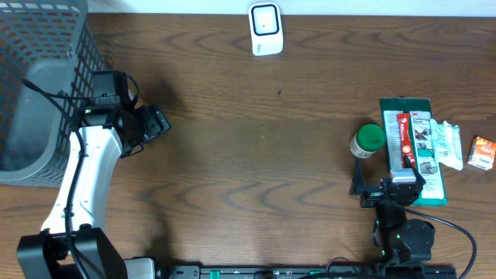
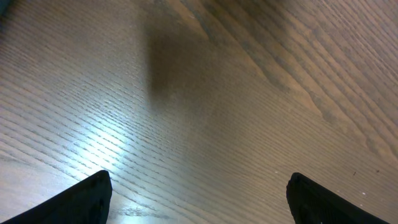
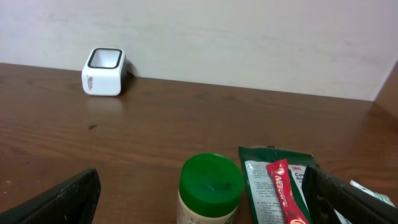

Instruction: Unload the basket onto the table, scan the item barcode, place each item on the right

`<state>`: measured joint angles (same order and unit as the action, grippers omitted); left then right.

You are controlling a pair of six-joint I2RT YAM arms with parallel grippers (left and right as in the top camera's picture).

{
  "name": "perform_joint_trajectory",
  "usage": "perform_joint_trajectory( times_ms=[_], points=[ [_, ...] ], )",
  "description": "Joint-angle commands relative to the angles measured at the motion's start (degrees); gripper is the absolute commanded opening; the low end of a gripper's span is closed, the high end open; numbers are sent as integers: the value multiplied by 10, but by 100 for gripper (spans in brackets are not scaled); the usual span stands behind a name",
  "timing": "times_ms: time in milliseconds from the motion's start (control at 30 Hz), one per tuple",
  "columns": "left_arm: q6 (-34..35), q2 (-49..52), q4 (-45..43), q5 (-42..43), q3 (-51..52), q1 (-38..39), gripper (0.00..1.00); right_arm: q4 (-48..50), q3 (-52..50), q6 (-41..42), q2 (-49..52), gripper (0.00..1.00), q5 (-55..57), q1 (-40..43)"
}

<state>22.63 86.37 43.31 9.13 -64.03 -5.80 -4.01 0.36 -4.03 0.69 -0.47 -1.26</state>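
The green-lidded jar (image 1: 368, 140) sits just ahead of the right gripper (image 1: 390, 184), whose jaws gape wide, holding nothing. The left gripper (image 2: 199, 199) hangs spread and empty too.

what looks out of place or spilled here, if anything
Nothing stands out. The green-lidded jar stands upright, the red sachet lies flat on the green pouch beside it, and the scanner sits upright at the far edge.
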Motion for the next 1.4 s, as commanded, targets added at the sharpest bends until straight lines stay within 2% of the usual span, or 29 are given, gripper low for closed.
perform_joint_trajectory(
  times_ms=[0,300,467,567,667,800,1167,1367],
  points=[
    [-3,-3,2,5,5,-2,88,-3,0,-7,-4,99,3,9],
    [-3,-3,2,5,5,-2,88,-3,0,-7,-4,99,3,9],
    [-3,-51,2,5,5,-2,88,-3,0,-7,-4,99,3,9],
    [-3,-156,2,-5,5,-3,87,-3,0,-7,-4,99,3,9],
    [-3,-265,2,-61,5,-3,88,-3,0,-7,-4,99,3,9],
    [-3,-400,2,-72,5,-3,88,-3,0,-7,-4,99,3,9],
    [-12,-660,9,-73,18,-2,88,-3,0,-7,-4,99,3,9],
    [-12,-799,13,-73,70,-2,88,-3,0,-7,-4,99,3,9]
  ],
)
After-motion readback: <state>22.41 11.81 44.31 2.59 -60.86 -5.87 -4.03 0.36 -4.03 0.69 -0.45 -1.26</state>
